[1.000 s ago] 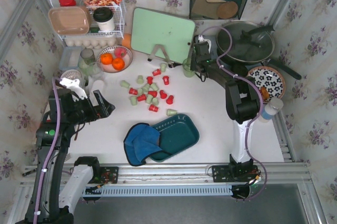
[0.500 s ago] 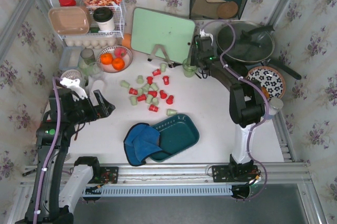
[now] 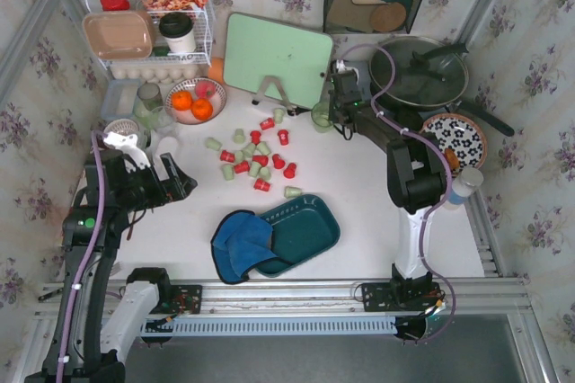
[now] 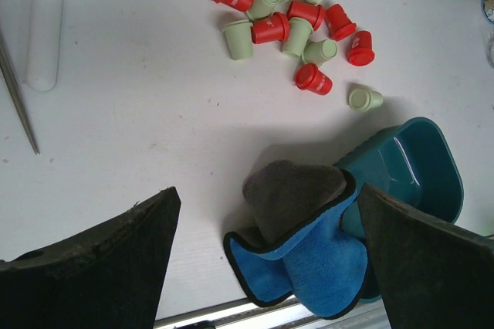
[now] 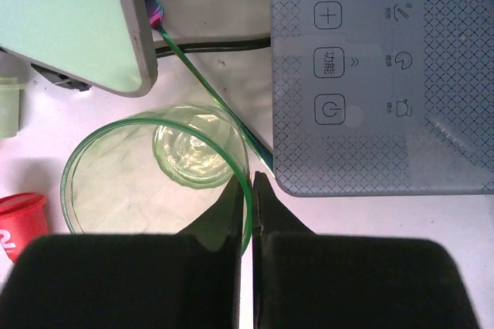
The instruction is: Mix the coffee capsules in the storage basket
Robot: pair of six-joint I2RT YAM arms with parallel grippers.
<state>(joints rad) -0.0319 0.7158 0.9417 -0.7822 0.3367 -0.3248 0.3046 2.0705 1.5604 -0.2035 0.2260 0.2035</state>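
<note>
Several red and pale green coffee capsules (image 3: 255,154) lie scattered on the white table, also visible in the left wrist view (image 4: 293,24). The dark teal storage basket (image 3: 310,230) (image 4: 417,163) sits nearer the front, its left end draped by a blue cloth (image 3: 241,244) (image 4: 316,256). I see no capsules in it. My left gripper (image 3: 175,178) (image 4: 266,190) hangs open at the left, holding nothing. My right gripper (image 3: 332,106) (image 5: 251,186) is shut on the right rim of a green glass cup (image 5: 154,167) (image 3: 321,116), one finger inside and one outside.
A pale green cutting board (image 3: 278,57) leans behind the cup. An induction cooker (image 5: 363,74) with a pan (image 3: 418,73) stands to the right, beside a flowered plate (image 3: 454,138). A bowl of oranges (image 3: 196,100), a white wire rack (image 3: 148,37) and a black mesh holder (image 3: 373,1) line the back.
My right gripper's jaws have closed onto the green glass cup's rim. The left arm has not moved.
</note>
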